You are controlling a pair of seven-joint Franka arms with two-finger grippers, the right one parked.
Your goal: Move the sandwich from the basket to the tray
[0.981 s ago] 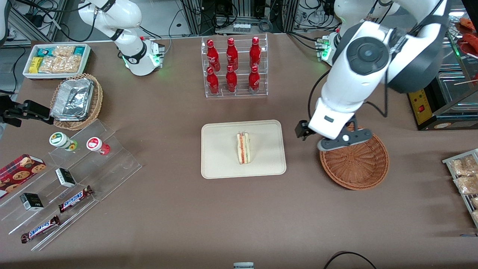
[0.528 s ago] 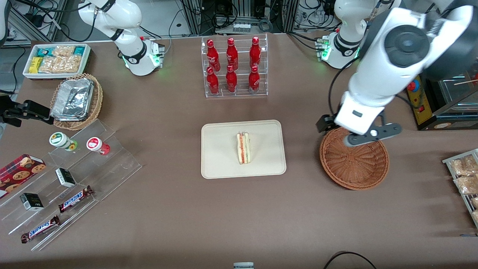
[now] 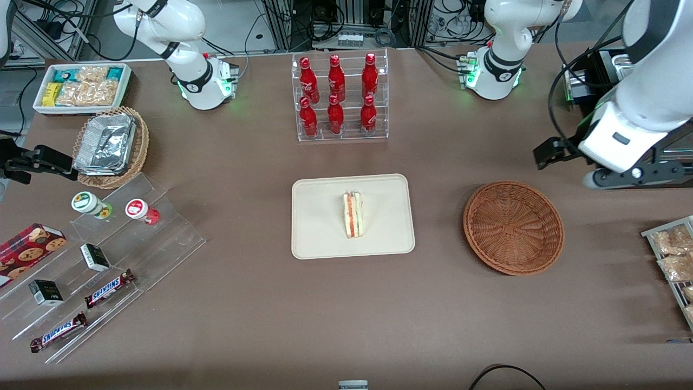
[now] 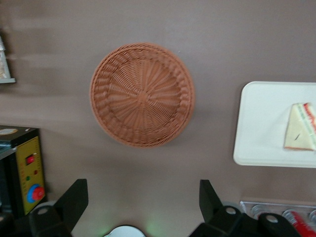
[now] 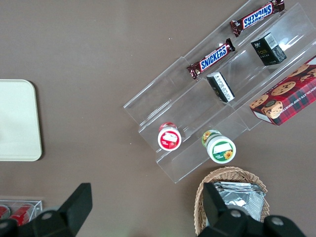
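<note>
The sandwich (image 3: 352, 215), a white bread wedge with a red and green filling stripe, lies on the cream-beige tray (image 3: 322, 238) in the middle of the table. It also shows in the left wrist view (image 4: 300, 134) on the tray (image 4: 259, 123). The reddish-brown wicker basket (image 3: 513, 228) stands empty beside the tray, toward the working arm's end; it shows in the left wrist view (image 4: 142, 94) too. My gripper (image 4: 143, 197) is open and empty, raised high above the table, farther from the front camera than the basket and out toward the working arm's end (image 3: 606, 176).
A clear rack of red bottles (image 3: 340, 97) stands farther from the front camera than the tray. A yellow control box (image 4: 27, 170) sits near the gripper. Bagged snacks (image 3: 671, 254) lie at the working arm's end. Acrylic shelves with candy bars (image 3: 92, 260) lie toward the parked arm's end.
My gripper has risen and swung away from over the basket toward the working arm's end of the table. The sandwich stays on the tray.
</note>
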